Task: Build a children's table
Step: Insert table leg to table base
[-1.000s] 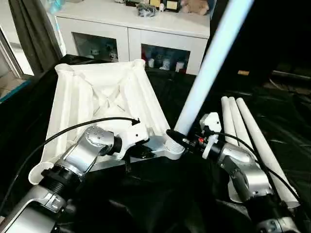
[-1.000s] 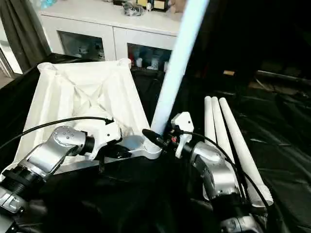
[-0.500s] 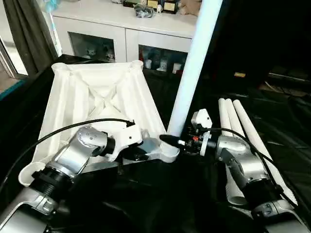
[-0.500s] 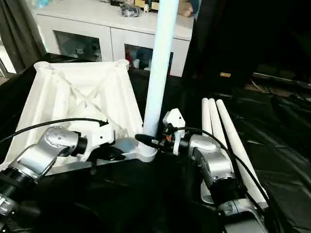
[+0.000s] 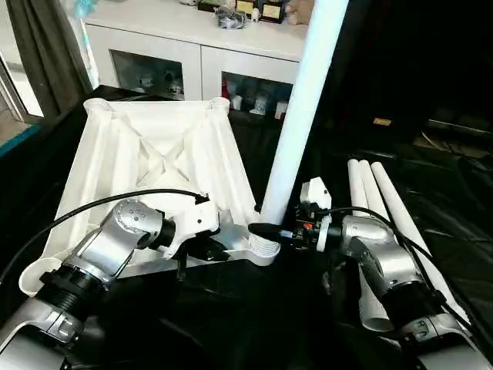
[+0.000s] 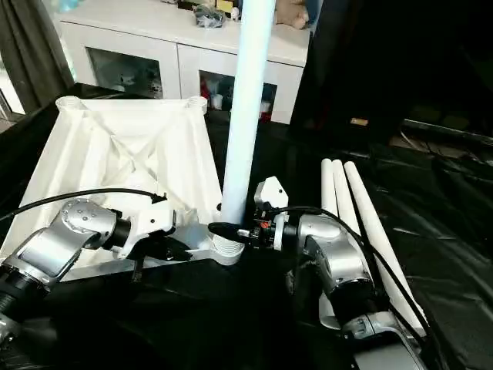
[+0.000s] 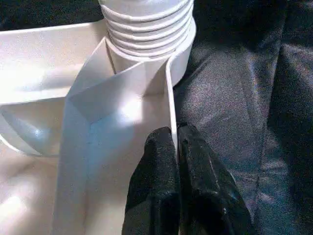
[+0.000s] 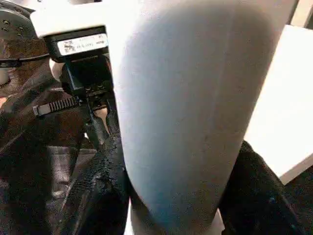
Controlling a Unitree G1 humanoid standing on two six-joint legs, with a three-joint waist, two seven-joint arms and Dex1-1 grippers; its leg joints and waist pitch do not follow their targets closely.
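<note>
The white top [image 5: 154,166] lay upside down on a black sheet [image 5: 254,324], with its ribs facing up. It had round sockets at its corners. Behind it stood a white cabinet [image 5: 192,58] with glass doors.

One long white leg [image 5: 304,108] stood almost straight up, leaning a little to the right. Its ridged bottom end sat in the near right socket [image 5: 266,250] of the top.

The right gripper [image 5: 266,230] reached in from the right, low down on that leg. In the right wrist view, its black fingers [image 8: 105,181] sat on both sides of the leg, about half open, and held it tight.

The left gripper [image 7: 177,152] was at the near edge of the top, just beside that same socket. Its two fingers [image 7: 156,171] were pinched nearly shut on the thin rim of the top, one finger on each side of it.

Three more legs [image 5: 377,223] lay side by side on the sheet to the right, touching each other, well apart from the top. The right arm passed over their near ends.
</note>
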